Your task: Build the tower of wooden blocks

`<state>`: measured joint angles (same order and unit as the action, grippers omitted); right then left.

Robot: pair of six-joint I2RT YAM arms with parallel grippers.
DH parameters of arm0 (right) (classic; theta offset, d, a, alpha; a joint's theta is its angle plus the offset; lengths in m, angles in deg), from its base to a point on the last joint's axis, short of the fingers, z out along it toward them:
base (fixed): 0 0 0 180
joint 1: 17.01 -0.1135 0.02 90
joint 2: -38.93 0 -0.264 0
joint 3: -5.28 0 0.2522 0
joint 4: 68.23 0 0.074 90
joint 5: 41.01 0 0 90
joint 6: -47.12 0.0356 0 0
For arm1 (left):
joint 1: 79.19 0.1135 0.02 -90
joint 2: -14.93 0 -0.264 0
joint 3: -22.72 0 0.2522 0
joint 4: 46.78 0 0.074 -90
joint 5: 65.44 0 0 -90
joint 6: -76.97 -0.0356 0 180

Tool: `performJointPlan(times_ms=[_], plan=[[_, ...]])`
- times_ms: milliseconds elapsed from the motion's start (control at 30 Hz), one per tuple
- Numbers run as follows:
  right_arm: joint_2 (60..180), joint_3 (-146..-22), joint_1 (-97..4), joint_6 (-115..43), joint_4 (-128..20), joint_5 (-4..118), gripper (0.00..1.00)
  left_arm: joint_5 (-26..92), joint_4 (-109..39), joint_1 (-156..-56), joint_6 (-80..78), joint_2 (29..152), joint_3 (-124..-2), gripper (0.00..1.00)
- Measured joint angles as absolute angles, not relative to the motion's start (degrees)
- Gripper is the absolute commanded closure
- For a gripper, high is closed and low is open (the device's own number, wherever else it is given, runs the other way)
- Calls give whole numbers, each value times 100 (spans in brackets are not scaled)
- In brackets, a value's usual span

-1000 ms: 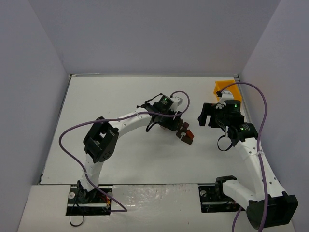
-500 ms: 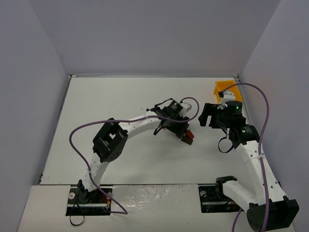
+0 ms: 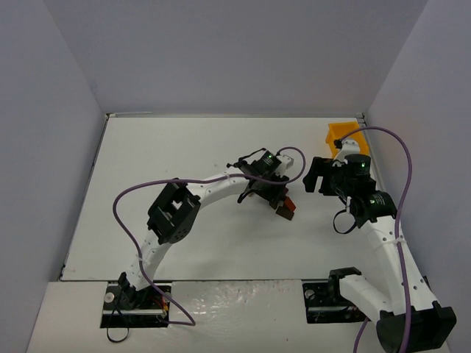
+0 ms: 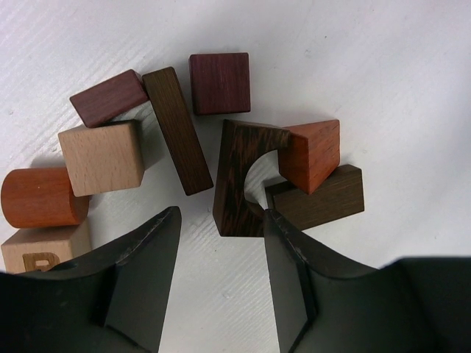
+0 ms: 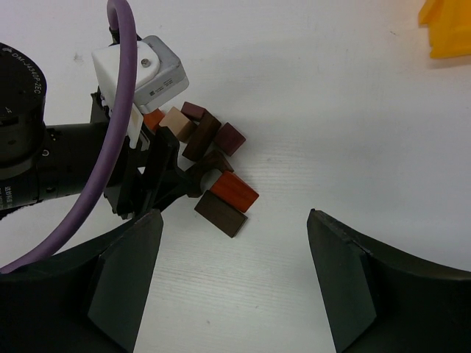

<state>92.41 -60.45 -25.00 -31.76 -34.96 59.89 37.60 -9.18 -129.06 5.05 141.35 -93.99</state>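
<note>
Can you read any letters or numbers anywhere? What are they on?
"DM-J...", the rest blurred: on the black motor casing.
One carved letter, maybe "B" or "D", partly hidden: on the pale wood block.
Print on the grey sticker of the white camera box: too small to read.

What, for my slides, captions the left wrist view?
Left jaws flank a dark arch block among scattered wood blocks.

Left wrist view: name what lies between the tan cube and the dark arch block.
A dark brown plank separates tan cube and dark arch block, in the left wrist view.
</note>
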Motion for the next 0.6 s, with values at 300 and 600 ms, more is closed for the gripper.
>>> performJointPlan(times_ms=[300, 600], plan=[[9214, -6045, -2499, -3177, -3496, 5988, 24, 3762, -877, -12906, 504, 14228, -9563, 58], [9214, -6043, -2500, -3177, -3496, 5978, 24, 3762, -868, -12906, 567, 14470, -9638, 72]])
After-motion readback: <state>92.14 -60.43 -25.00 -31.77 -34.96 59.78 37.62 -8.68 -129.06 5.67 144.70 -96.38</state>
